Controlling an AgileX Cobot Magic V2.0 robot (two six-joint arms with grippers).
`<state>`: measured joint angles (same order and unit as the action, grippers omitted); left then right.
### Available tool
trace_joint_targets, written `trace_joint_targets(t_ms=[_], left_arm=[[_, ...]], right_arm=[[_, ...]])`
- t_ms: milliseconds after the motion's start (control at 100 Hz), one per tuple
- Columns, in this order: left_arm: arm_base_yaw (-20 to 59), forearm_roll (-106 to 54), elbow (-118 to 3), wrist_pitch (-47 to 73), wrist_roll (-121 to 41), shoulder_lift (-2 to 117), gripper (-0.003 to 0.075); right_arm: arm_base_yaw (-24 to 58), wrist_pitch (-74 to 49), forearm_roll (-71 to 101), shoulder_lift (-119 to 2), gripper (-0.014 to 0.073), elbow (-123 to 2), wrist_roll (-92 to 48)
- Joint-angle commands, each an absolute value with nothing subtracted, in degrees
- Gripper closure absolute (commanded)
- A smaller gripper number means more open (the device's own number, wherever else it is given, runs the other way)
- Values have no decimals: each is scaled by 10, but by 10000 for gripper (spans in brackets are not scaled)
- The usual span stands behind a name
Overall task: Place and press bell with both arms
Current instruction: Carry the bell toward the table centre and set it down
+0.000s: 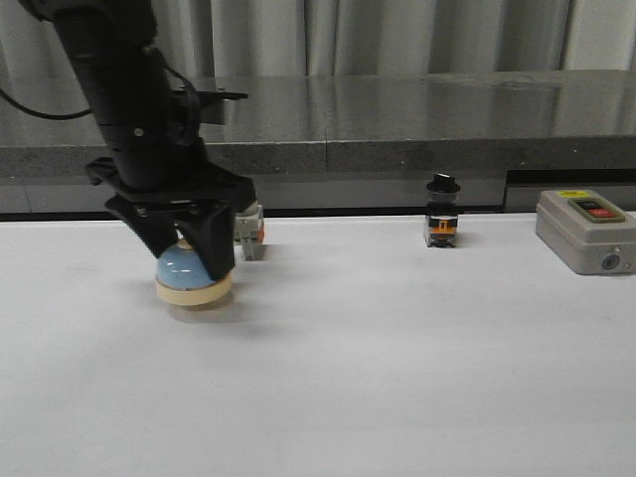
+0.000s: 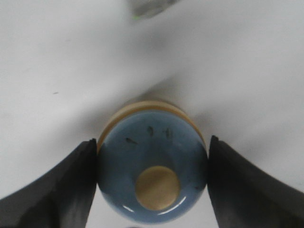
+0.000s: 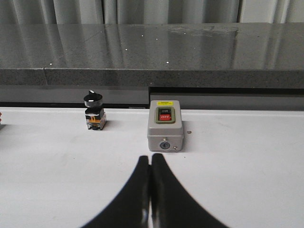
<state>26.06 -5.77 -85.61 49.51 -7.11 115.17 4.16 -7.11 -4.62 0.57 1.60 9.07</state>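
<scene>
The light-blue bell [image 1: 182, 270] with its cream base sits at the left of the white table [image 1: 397, 378], at or just above the surface; I cannot tell which. My left gripper [image 1: 189, 260] comes down over it, and its two black fingers press against the sides of the dome. In the left wrist view the bell [image 2: 152, 171] fills the gap of the left gripper [image 2: 153, 141], with its cream button [image 2: 157, 187] facing up. My right gripper [image 3: 150, 159] is shut and empty, well above the table in front of the grey box. It does not show in the front view.
A small switch [image 1: 250, 238] stands just behind the left gripper. A black-knobbed switch [image 1: 442, 211] stands at the back centre and also shows in the right wrist view [image 3: 93, 111]. A grey button box [image 1: 586, 231] is at the back right. A dark ledge [image 1: 397, 119] runs behind.
</scene>
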Motion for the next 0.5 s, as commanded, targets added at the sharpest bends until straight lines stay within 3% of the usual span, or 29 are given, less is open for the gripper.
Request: trace_joint_targets(t_ms=[0,390,490], left_arm=[[296,-65,-873,471,-70,1119,491],[386,-71,-873,413,-70,1119,481],[386,-82,-873,413,-70,1119,395]], right_arm=[[38,-27,-52,14,662,15,88],[38,-27,-52,14,662,15,88],[38,-27,-52,14,662,15,88]])
